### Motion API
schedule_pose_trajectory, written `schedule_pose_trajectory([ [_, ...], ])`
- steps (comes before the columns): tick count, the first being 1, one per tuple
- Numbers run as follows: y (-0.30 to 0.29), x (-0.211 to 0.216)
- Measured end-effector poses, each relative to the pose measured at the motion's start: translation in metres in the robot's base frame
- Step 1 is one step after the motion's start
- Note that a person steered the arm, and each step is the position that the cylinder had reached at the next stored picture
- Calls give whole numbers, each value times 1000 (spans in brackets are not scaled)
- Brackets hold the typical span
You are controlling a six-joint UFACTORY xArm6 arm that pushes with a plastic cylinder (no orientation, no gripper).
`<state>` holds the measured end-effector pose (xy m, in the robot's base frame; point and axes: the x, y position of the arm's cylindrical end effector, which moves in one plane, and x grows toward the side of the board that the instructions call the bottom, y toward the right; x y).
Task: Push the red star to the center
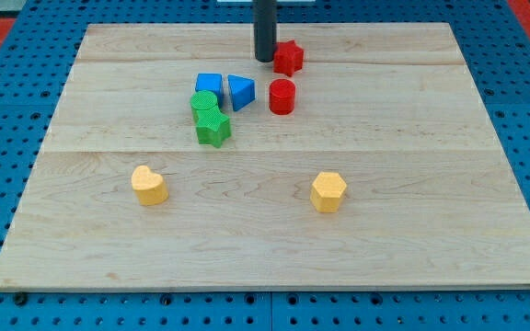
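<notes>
The red star [289, 58] lies near the view's top, a little right of the middle of the wooden board [412, 230]. My tip [264, 60] stands right against the star's left side, touching or almost touching it. The dark rod rises from there out of the view's top. A red cylinder [282, 96] sits just below the star.
A blue cube [209, 85] and a blue triangular block [240, 91] sit left of the red cylinder. A green cylinder [204, 102] and a green star [213, 128] lie below them. A yellow heart [149, 185] is at lower left, a yellow hexagon [328, 191] at lower right.
</notes>
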<state>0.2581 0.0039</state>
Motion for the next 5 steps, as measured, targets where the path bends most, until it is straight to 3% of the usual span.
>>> schedule_pose_trajectory([
  [1,0,-20],
  [3,124,-4],
  [4,112,-40],
  [5,63,-45],
])
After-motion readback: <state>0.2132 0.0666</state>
